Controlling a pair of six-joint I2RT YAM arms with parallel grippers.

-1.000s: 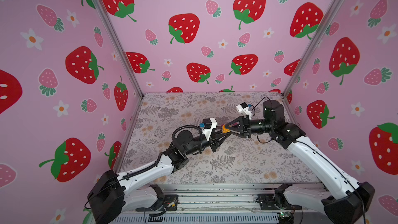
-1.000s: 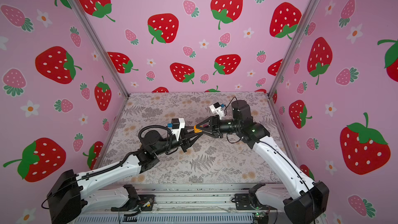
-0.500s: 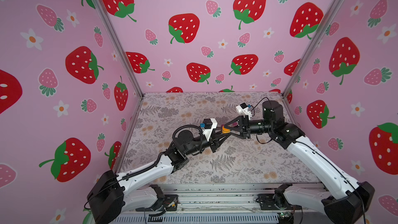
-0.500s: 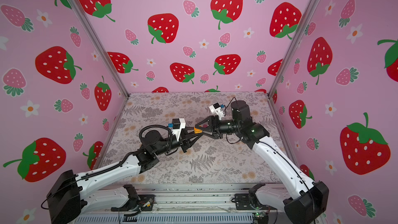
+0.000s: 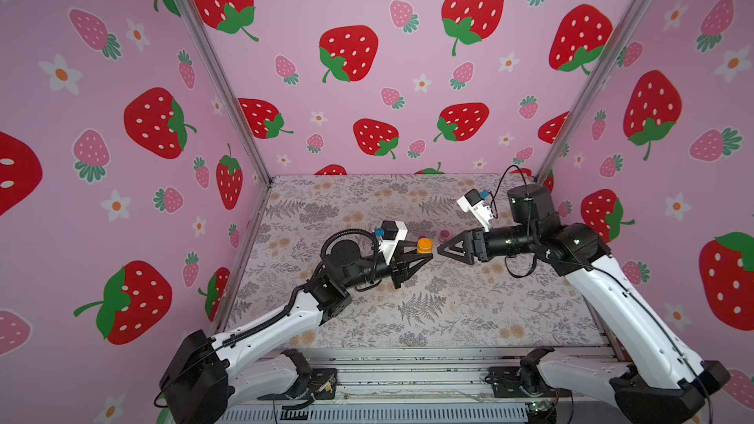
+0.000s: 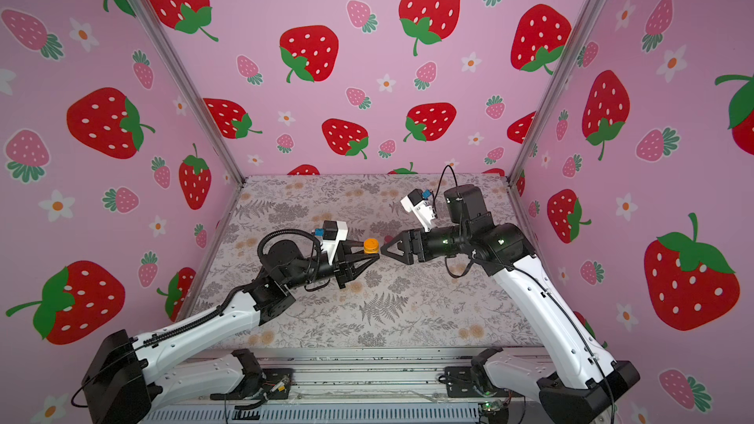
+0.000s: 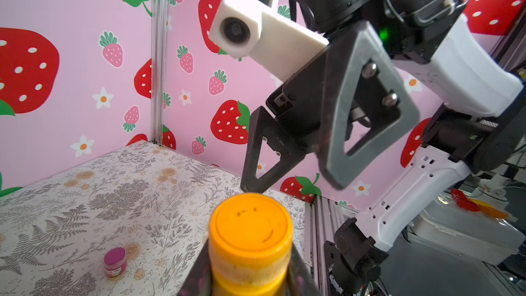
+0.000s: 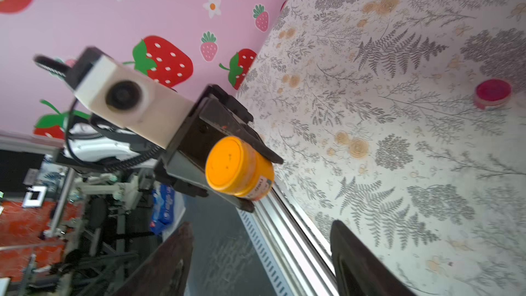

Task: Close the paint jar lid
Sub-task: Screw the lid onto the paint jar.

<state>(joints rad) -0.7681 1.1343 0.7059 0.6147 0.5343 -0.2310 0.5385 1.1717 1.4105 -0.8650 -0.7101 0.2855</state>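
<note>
**While the left gripper (image 5: 426, 254) clamps the paint jar (image 5: 424, 245), the right gripper (image 5: 439, 250) stands open beside it**

Where the pink strawberry walls (image 5: 367, 75) close in on three sides, the floral-printed table (image 5: 408, 320) fills the floor between them. Both arms reach in from the near edge. The left arm (image 5: 277, 322) lies low and slants toward the middle, while the right arm (image 5: 612, 299) rises, bends at the elbow and points back across toward its partner. Their grippers meet nose to nose over the middle of the table.

The left gripper is closed tight on the orange jar, one finger on each side of its body, and holds it clear of the table (both top views show it raised above the mat). The right gripper faces it with its jaws spread wide and nothing between them. In both top views its tips sit just beside the jar, with a sliver of gap. Its own wrist view shows the two dark fingers (image 8: 358, 266) well apart and the jar beyond them, untouched.

The lid (image 7: 250, 223) — orange like the jar — sits on top of the jar, its flat round face showing in both wrist views. Whether it is screwed fully home cannot be told. Smallest of all, two little pots stand on the table on the far side of the grippers — a magenta pot (image 7: 114, 260) and a red pot (image 8: 492, 93), each apart from the jar.
</note>
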